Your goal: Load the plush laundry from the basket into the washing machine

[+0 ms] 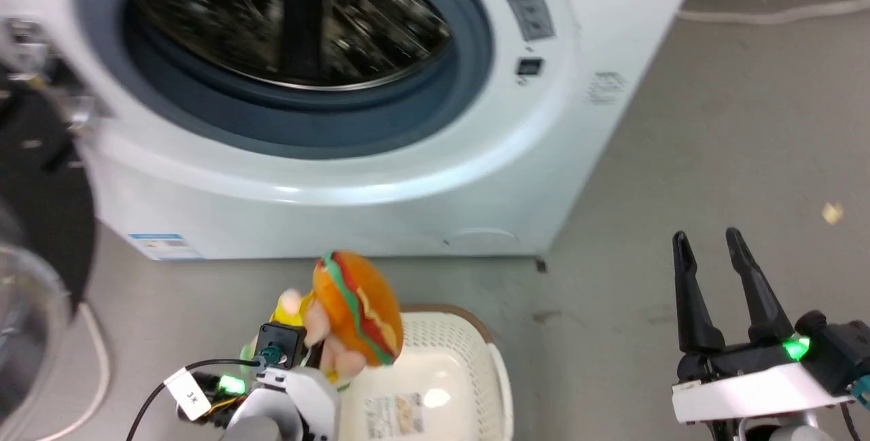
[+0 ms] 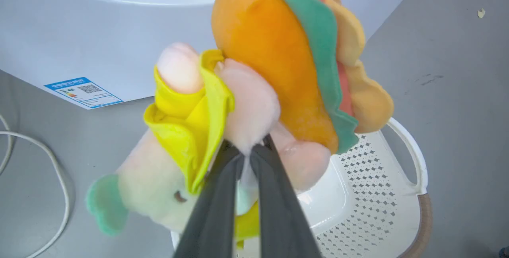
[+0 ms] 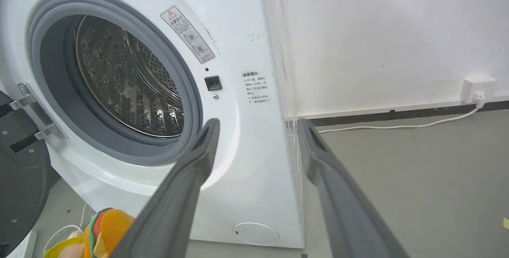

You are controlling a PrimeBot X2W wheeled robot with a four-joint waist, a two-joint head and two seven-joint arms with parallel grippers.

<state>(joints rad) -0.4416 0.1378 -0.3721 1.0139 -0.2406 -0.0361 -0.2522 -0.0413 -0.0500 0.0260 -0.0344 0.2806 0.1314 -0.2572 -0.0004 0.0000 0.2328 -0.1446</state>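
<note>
My left gripper (image 2: 248, 150) is shut on the plush laundry (image 2: 278, 71), an orange hamburger toy with a pale pink figure and yellow cloth, pinching its pink underside. In the head view the plush (image 1: 357, 308) hangs above the cream-white basket (image 1: 469, 346), lifted clear of it, in front of the washing machine (image 1: 380, 176). The basket (image 2: 377, 194) lies below the toy. The machine's drum (image 3: 127, 83) stands open inside its grey ring. My right gripper (image 1: 714, 240) is open and holds nothing, out over the floor to the right; its fingers (image 3: 199, 158) frame the washer's front.
The washer's black-framed door (image 1: 34, 244) stands swung open at the left. A white cable (image 2: 43, 158) lies on the grey floor beside the machine. A wall socket (image 3: 477, 87) and its cord run along the back wall. Bare floor spreads to the right.
</note>
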